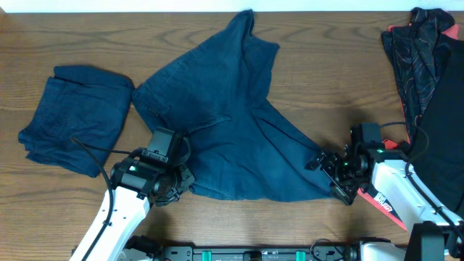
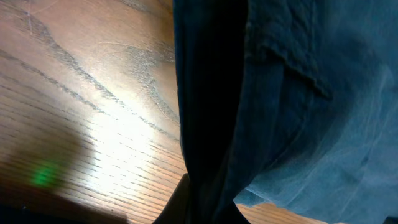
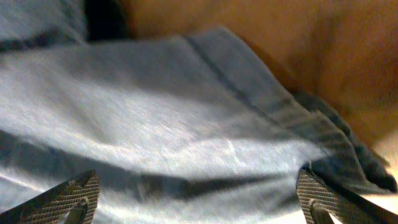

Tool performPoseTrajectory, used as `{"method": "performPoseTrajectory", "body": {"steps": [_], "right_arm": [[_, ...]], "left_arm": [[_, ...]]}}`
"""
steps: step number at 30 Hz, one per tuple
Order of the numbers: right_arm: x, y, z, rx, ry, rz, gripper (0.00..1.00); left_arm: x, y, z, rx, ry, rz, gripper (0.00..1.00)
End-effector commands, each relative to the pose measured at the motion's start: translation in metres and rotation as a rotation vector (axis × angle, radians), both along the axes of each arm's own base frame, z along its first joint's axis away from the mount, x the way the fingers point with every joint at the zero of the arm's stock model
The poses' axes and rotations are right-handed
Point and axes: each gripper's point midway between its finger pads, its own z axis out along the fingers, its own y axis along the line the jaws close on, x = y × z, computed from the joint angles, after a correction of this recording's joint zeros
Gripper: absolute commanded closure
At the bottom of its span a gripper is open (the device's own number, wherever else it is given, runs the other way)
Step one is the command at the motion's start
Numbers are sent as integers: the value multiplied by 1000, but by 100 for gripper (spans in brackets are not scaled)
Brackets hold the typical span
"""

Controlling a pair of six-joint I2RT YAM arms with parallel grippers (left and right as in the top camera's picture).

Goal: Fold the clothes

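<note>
- Wood-grain table [image 1: 319, 65], robot's side first.
- left gripper [image 1: 180, 174]: jaws fully closed at the near-left hem of the spread navy garment [image 1: 225, 123]. The left wrist view shows cloth bunching down to a point at the fingers, so it looks pinched.
- right gripper [image 1: 328, 176]: jaws wide, nothing held. Textured pads [image 3: 71, 196] sit either side of the garment's near-right corner, with the hem between them in the right wrist view.
- Navy garment lies mid-table, unfolded and rumpled, with one leg or sleeve trailing to the far edge and another toward the right arm.
- Far left: folded navy piece [image 1: 72, 116], a compact rectangle almost touching the spread one. Counts as done.
- Far right: black garments with red trim [image 1: 428, 51], a loose heap at the table's edge, untouched and not folded.
- Progress, my read: one item finished and the second only at the grab-the-corners stage. The right jaws have yet to close, then come the fold, and the black pile after that.
</note>
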Motion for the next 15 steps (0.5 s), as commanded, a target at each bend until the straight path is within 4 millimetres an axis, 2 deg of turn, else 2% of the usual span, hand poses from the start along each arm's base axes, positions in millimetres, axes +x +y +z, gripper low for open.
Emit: {"method": "performPoseTrajectory", "body": {"steps": [1, 4, 9, 15], "right_arm": [[-12, 5, 3, 67, 3, 31, 1], [-14, 2, 13, 90, -36, 60, 1], [-18, -15, 27, 69, -79, 23, 1], [-28, -48, 16, -128, -39, 17, 1]], "left_arm": [[-1, 7, -2, 33, -6, 3, 94], [-1, 7, -2, 34, -6, -3, 94], [-1, 7, -2, 34, -6, -5, 94], [-1, 7, -2, 34, -6, -5, 94]]}}
